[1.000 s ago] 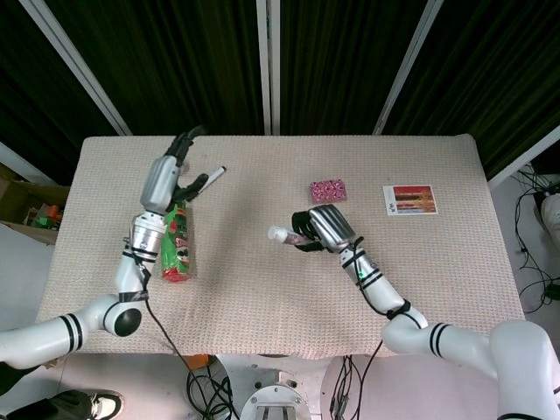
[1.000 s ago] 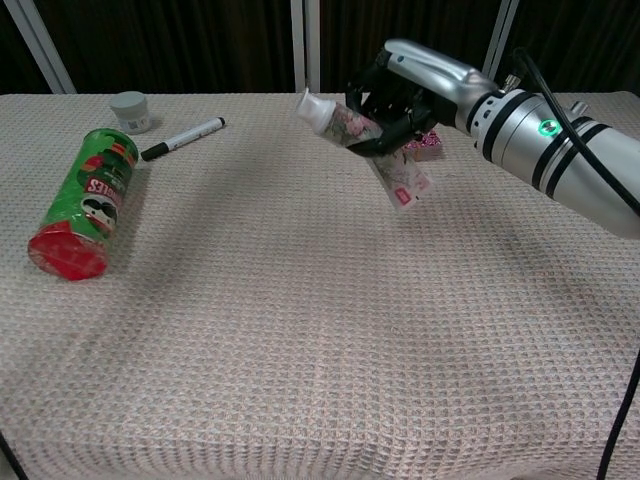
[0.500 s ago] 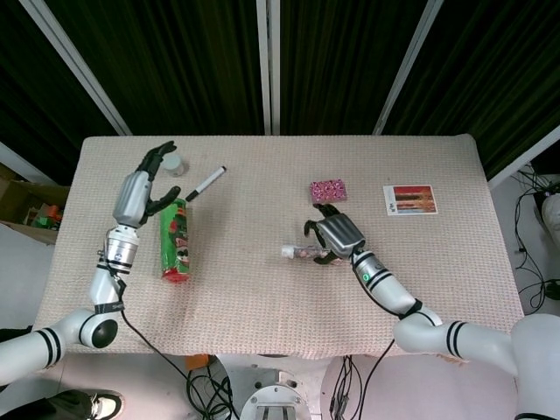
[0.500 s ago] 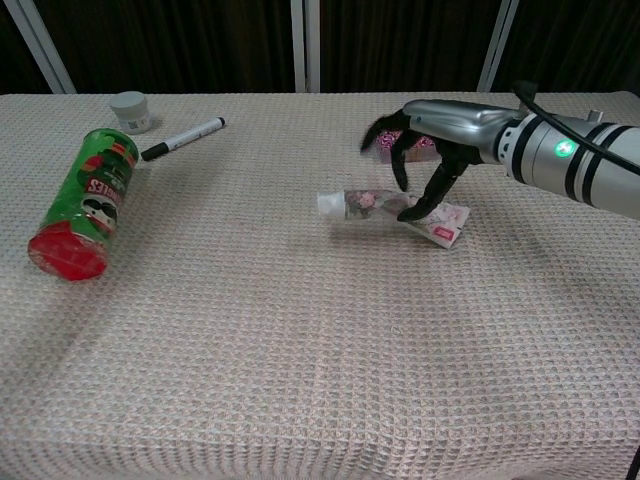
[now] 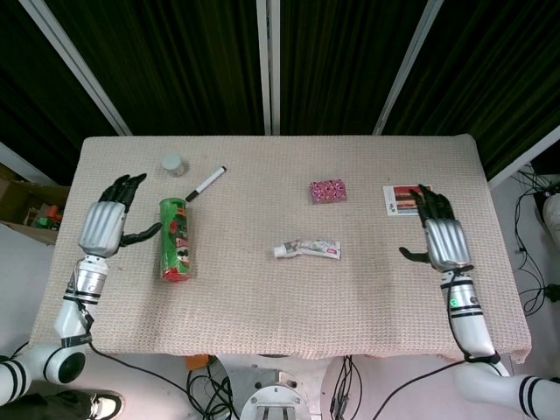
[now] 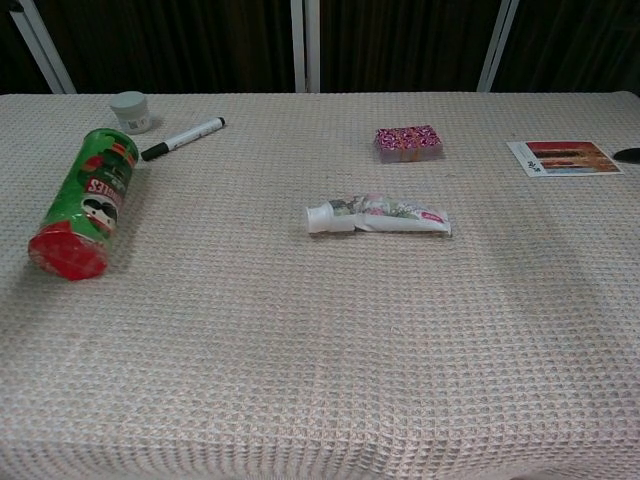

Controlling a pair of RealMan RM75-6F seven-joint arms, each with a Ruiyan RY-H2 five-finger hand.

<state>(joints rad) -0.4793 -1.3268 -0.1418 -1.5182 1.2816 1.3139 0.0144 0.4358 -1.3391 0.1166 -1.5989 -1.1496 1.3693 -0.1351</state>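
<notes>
Both hands are sporting silver-grey metallic backs with black fingers, pretty sleek look. The left hand point(image 5: 107, 225) is sitting on a slim silver wrist with black ring bands, running into a glossy white forearm. The right hand point(image 5: 440, 238) is showing the same build, plus a tiny green light glowing on its wrist. Black-banded white elbows are showing near the bottom corners.

We see a beige waffle-weave tablecloth covering the table point(image 5: 262, 297), with black pleated curtains point(image 5: 332, 61) behind.
</notes>
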